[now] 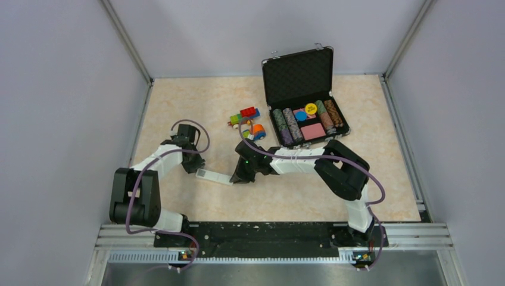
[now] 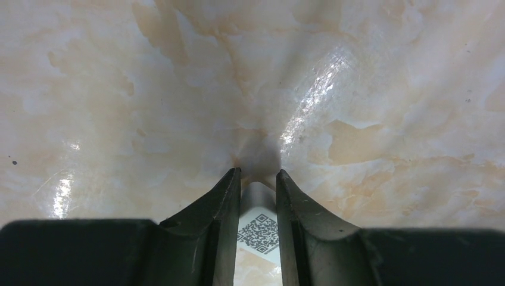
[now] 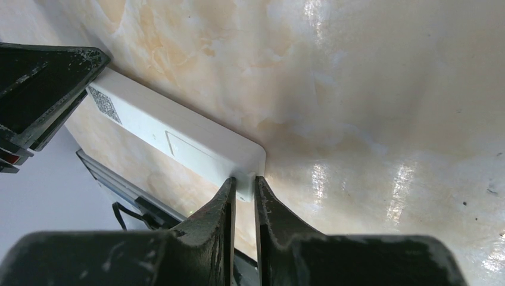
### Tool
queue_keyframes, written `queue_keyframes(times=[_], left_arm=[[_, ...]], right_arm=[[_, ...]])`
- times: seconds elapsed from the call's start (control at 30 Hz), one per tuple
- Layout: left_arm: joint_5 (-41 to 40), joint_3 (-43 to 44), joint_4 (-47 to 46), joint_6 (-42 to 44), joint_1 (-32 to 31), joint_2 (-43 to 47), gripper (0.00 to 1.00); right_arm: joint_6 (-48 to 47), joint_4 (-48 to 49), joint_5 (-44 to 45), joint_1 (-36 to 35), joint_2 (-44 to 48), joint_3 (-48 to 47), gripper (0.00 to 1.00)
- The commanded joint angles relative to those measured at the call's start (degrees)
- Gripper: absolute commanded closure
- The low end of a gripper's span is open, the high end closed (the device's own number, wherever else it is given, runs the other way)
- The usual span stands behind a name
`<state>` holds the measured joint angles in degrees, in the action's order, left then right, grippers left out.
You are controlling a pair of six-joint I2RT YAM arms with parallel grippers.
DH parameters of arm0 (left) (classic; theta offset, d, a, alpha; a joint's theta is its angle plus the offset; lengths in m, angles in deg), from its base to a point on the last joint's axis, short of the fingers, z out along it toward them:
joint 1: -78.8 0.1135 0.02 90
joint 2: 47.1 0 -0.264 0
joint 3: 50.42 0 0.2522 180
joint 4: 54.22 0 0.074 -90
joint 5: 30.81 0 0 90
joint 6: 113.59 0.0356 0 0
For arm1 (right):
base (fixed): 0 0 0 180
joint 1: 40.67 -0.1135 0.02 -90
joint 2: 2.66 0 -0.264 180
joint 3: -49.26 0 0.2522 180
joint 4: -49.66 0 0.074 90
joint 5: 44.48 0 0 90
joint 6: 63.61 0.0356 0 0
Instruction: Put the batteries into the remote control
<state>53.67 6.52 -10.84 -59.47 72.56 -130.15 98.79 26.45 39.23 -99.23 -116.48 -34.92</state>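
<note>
I have the remote control (image 1: pixel 213 176) near the middle of the tabletop (image 1: pixel 298 199), left of centre, stretched between my two arms. The left end effector (image 1: pixel 195 167) has one end and the right end effector (image 1: pixel 239 177) has the other.

In the left wrist view the left end effector (image 2: pixel 258 176) is narrow. Its fingers (image 2: pixel 226 208) press in on a white end of the remote control (image 2: pixel 258 205) that carries a QR label (image 2: pixel 259 233). In the right wrist view the right end effector (image 3: pixel 244 182) is almost closed, pinching the near short edge of the remote control (image 3: pixel 178 140). A plain white face with a faint rectangular outline points at that camera. I cannot tell whether the bar rests on the tabletop or is lifted off it.

Behind it sit colourful toy vehicles (image 1: pixel 249 122). To their right is an open black case (image 1: pixel 298 72) holding rows of chips (image 1: pixel 289 124).
</note>
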Motion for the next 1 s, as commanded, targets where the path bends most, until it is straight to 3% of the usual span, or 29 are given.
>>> queue_keyframes(times=[0.0,0.23,0.5,0.97], left_arm=[[7.48,-3.54,-0.25,-2.90,-1.24,-1.72,0.70],[12.75,-5.49,-2.62,-5.47,-1.36,-0.02,0.73],[18.43,-6.90,-5.42,-6.67,-1.82,0.37,0.75],[23.75,-11.55,-10.73,-8.28,-3.21,-0.51,0.84]], right_arm=[[-1.24,-5.96,6.04,-2.14,-6.19,-1.97,0.86],[-1.39,-11.74,9.28,-3.46,-9.19,-6.86,0.85],[-1.40,-17.38,12.21,-5.31,-13.92,-13.63,0.78],[0.33,-20.93,15.39,-5.98,-17.95,-20.98,0.78]])
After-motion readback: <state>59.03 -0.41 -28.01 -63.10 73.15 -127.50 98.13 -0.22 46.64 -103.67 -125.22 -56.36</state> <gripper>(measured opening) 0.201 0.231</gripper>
